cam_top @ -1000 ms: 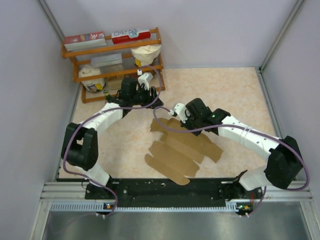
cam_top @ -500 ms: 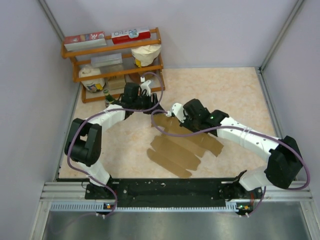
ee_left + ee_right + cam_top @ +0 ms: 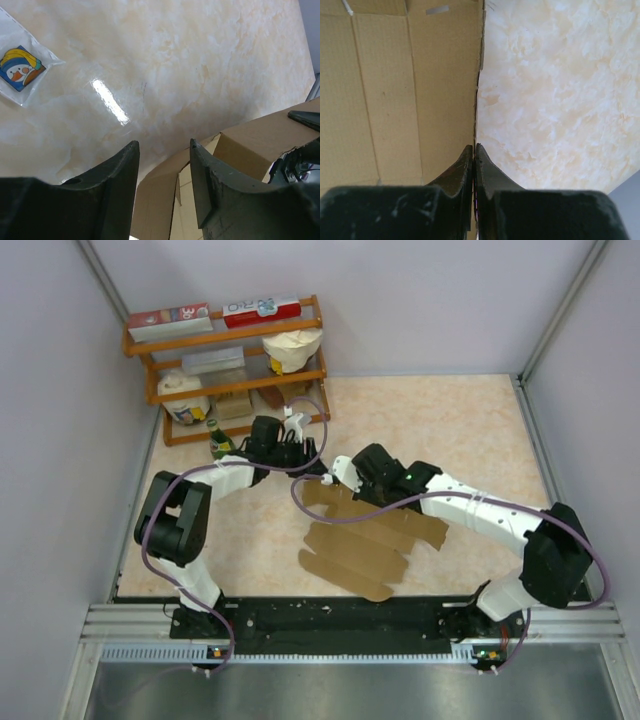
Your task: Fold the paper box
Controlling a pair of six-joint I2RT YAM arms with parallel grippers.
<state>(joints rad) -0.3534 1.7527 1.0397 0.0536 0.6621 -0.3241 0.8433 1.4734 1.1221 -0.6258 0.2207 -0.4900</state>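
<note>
The paper box (image 3: 362, 540) is plain brown cardboard, lying mostly flat in the middle of the table, its far-left panel raised. My right gripper (image 3: 340, 478) is shut on the edge of that panel; in the right wrist view its jaws (image 3: 474, 148) pinch the thin cardboard edge, with the box's inner face (image 3: 395, 90) to the left. My left gripper (image 3: 312, 462) is open just left of the raised panel. In the left wrist view its fingertips (image 3: 162, 145) straddle the folded cardboard corner (image 3: 160, 195) without touching it.
A wooden shelf (image 3: 225, 365) at the back left holds red-and-white printed boxes, a cream paper bag and containers. A green bottle (image 3: 216, 437) stands in front of it. A small snowman packet (image 3: 20, 65) lies on the table near my left gripper. Grey walls enclose the table.
My right gripper has kept hold of the box's far-left panel, barely moving. My left gripper has moved down, closing in on that panel.
</note>
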